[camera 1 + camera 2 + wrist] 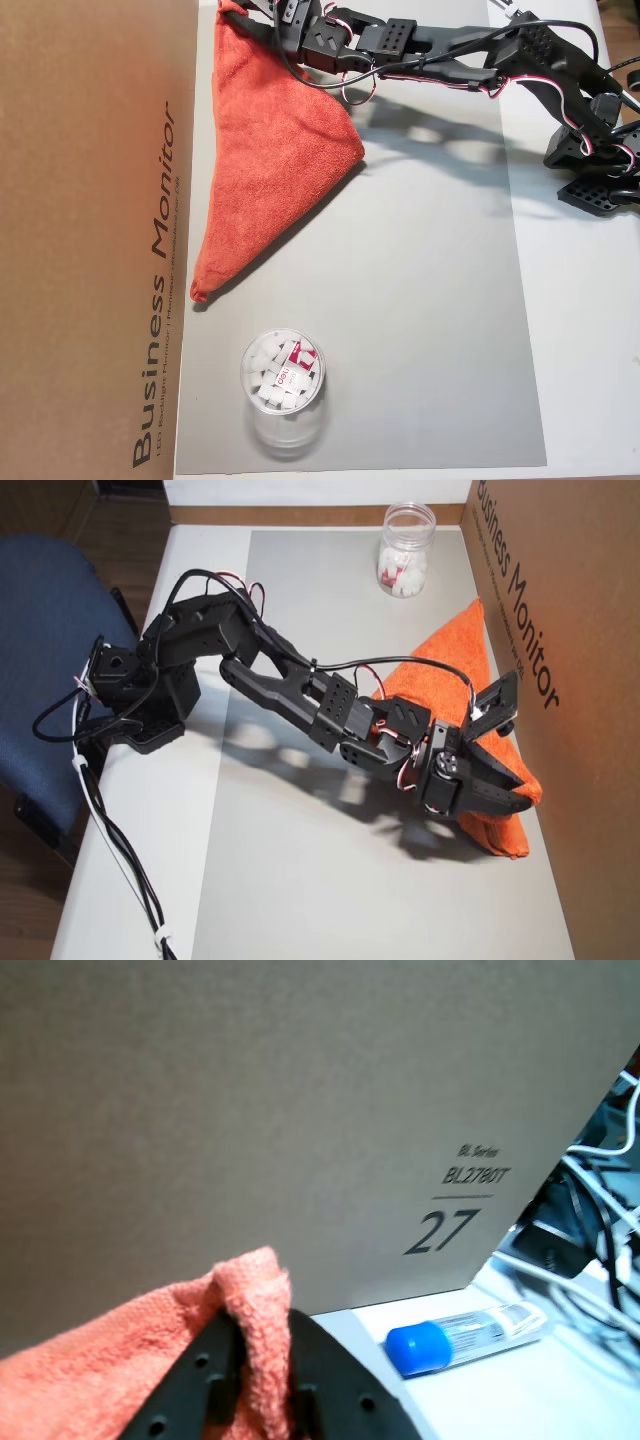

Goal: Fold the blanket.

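The gripper (262,1360) is closed on a corner of the blanket (100,1360): in the wrist view the two black fingers (205,1375) stand close together with a thick fold of orange-red terry cloth pinched between them, and the cloth rises a little above the fingertips. In an overhead view the gripper (505,780) sits over the near end of the blanket (450,660), just beside the cardboard box (580,730).

In the other overhead view the blanket (270,160) already makes a long triangle on the grey mat (420,330). One long edge runs along the cardboard box (90,240), its narrow tip points toward the plastic jar (283,385), and its wide end goes under the arm (450,45) at the top of the picture. The jar stands on the mat, apart from the tip. In the wrist view a small tube with a blue cap (465,1335) lies at the foot of the box.

I judge that a fold is in progress, with one corner held and raised beside the box. The next move probably needs to open the fingers and let this corner go near where it is, beside the box. The box wall is very near, so the path must keep clear of it.
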